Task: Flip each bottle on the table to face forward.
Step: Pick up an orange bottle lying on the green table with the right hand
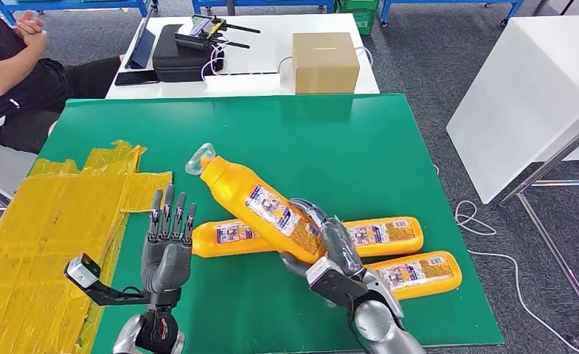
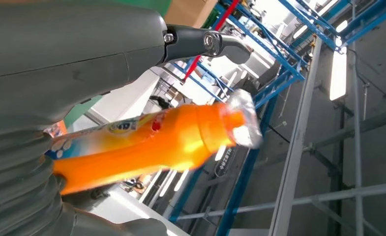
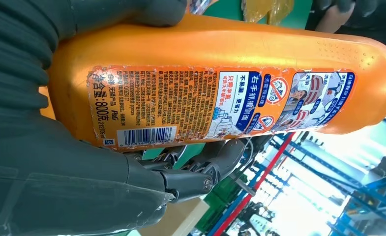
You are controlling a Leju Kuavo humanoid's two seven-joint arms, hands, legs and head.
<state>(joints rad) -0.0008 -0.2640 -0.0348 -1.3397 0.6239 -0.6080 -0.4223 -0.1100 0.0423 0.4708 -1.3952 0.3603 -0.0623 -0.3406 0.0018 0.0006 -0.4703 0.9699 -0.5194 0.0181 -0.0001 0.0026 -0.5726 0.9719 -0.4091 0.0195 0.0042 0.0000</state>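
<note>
While the right hand [image 1: 329, 254] wraps its fingers around the lower body of a long orange plastic bottle with a clear cap [image 1: 260, 209], that bottle is lifted at a slant above the green table mat [image 1: 360, 147], cap end pointing away toward the left. In the right wrist view the held bottle's label side shows a barcode and dense printed text [image 3: 181, 110]; what is inside the opaque body cannot be told. Three more orange plastic bottles lie flat on the mat: two lie end to end beneath the lifted one, and another [image 1: 423, 273] lies just beside them, nearer the robot. The left hand [image 1: 167, 247] stands upright with its fingers spread and nothing in it, left of the bottles. Crumpled yellow tape sheets [image 1: 57, 214] cover the mat's left side. Beyond the mat, a closed brown cardboard box [image 1: 325, 63] sits on a white table [image 1: 264, 40].
</note>
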